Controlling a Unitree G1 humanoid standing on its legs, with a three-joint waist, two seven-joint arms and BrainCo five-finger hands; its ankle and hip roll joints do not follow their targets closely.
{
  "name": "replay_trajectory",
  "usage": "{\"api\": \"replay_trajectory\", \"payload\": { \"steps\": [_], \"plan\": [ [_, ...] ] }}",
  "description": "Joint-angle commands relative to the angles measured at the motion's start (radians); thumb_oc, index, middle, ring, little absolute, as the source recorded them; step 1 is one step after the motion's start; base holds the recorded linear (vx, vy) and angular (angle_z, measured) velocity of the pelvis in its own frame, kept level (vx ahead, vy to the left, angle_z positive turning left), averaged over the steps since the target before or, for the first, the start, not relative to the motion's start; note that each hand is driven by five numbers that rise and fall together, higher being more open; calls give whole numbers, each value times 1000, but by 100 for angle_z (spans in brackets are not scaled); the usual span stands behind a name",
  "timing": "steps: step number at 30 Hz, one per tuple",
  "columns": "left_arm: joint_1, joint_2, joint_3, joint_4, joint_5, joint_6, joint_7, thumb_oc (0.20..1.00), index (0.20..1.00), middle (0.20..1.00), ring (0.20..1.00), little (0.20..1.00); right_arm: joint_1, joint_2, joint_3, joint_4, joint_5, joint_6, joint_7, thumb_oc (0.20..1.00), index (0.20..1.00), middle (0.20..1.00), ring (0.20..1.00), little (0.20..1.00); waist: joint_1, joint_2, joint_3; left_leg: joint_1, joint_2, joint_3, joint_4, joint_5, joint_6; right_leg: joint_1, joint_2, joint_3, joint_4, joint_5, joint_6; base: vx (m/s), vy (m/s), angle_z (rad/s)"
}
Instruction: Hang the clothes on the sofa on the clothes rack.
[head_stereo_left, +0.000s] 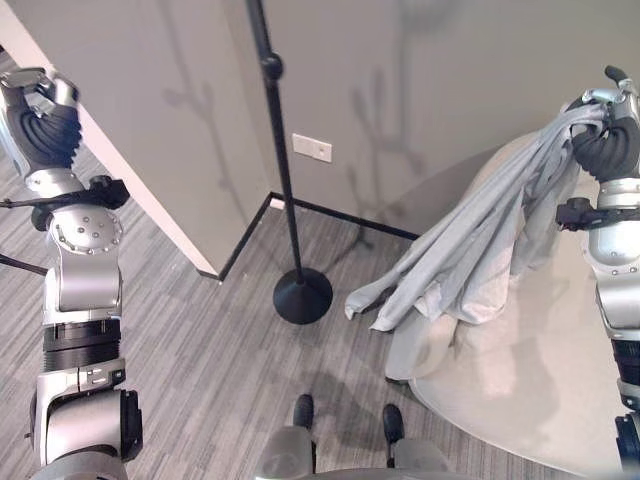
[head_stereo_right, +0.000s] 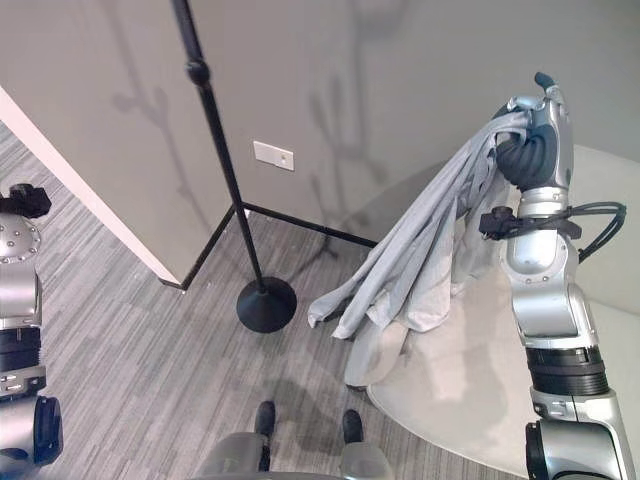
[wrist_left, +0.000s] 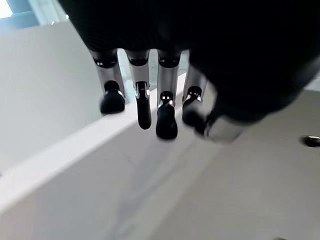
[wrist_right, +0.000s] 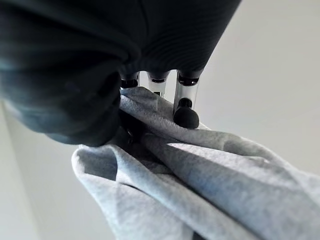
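Risk: right hand (head_stereo_right: 530, 135) clamps grey garment (head_stereo_left: 470, 250) high above sofa (head_stereo_left: 540, 370); trailing hem could snag rack pole (head_stereo_left: 282, 160). Left hand (head_stereo_left: 40, 110) relaxed, holding nothing.

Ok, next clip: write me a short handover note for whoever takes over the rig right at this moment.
Right hand: raised high, fingers shut on the grey garment, which hangs down from it with its lower end trailing over the edge of the pale sofa.
Left hand: raised at the robot's left, fingers relaxed, holding nothing.
Clothes rack: black pole on a round base, standing on the floor by the wall corner, to the left of the garment. Nothing hangs on the part in view.
Done: garment picked up off the sofa.
Left: carry it over to the rack and hang it there.
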Motion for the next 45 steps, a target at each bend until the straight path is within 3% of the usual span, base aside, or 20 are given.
{"api": "replay_trajectory", "payload": {
  "steps": [1,5,10,17,20,21,23,25,26,28,34,45],
  "plan": [
    [52,40,19,-59,-44,-36,-21,1000,1000,1000,1000,1000,-125,-65,-18,18,17,-56,-37,200,200,200,200,200,50,2,-68,157,51,-1,-163,-14,-64,19,-14,-29,-25,-70,29,-30,123,-72],
    [123,-6,38,-62,-71,-41,-49,1000,1000,1000,1000,1000,-105,-68,-35,-24,26,-70,-33,200,200,200,200,200,53,-13,-92,151,30,-10,-163,-23,-53,51,18,-39,-51,-83,21,1,9,-18],
    [242,-106,49,-92,-155,-61,-126,1000,1000,1000,1000,1000,-147,-109,-21,-50,60,-96,-33,200,200,200,200,200,56,-10,-119,153,51,-4,-163,-19,-47,37,25,-51,-63,-94,31,36,-59,7],
    [348,-261,-50,-43,-353,-74,-277,1000,1000,1000,1000,1000,-215,-116,-9,-30,200,-151,-56,200,200,200,200,200,54,3,-144,155,67,7,-163,-13,-43,49,30,-56,-63,-96,46,16,-40,14],
    [348,-261,-50,-43,-353,-74,-277,1000,1000,1000,1000,1000,-216,-116,-9,-30,200,-151,-56,200,200,200,200,200,54,3,-144,155,67,6,-163,-13,-43,49,30,-56,-63,-96,46,0,-2,-1],
    [384,-273,-125,26,-410,-65,-354,1000,1000,1000,1000,1000,-258,-101,5,23,298,-192,-62,200,200,200,200,200,46,10,-155,158,72,15,-163,-15,-44,47,29,-57,-63,-91,51,0,0,0],
    [395,-287,-176,94,-470,-65,-412,1000,1000,1000,1000,1000,-284,-53,13,51,409,-235,-49,200,200,200,200,200,41,13,-169,160,76,22,-163,-19,-47,39,29,-57,-63,-88,52,31,-16,-11],
    [398,-283,-190,108,-478,-68,-430,1000,1000,1000,1000,1000,-292,-32,15,58,468,-262,-35,200,200,200,200,200,41,9,-180,160,78,25,-163,-23,-48,35,30,-55,-63,-87,51,48,-12,-10],
    [403,-291,-227,134,-488,-73,-460,1000,1000,1000,1000,1000,-293,31,15,46,597,-301,0,200,200,200,200,200,43,-1,-199,162,81,31,-163,-29,-52,26,35,-58,-63,-86,50,68,-17,-2],
    [408,-294,-241,146,-489,-73,-473,1000,1000,1000,1000,1000,-303,45,16,68,641,-318,7,200,200,200,200,200,43,-5,-208,163,83,34,-163,-31,-54,23,37,-60,-63,-87,50,47,-13,-8],
    [407,-303,-283,172,-476,-74,-496,1000,1000,1000,1000,1000,-311,75,16,61,716,-343,22,200,200,200,200,200,42,-17,-219,172,88,40,-163,-51,-57,23,44,-59,-63,-99,49,38,-5,-2],
    [365,-391,-447,211,-527,-68,-586,1000,1000,1000,1000,1000,-307,90,17,1,791,-369,31,200,200,200,200,200,10,-38,-232,171,97,48,-163,-64,-58,3,57,-47,-63,-105,49,17,-10,-2]
  ]
}}
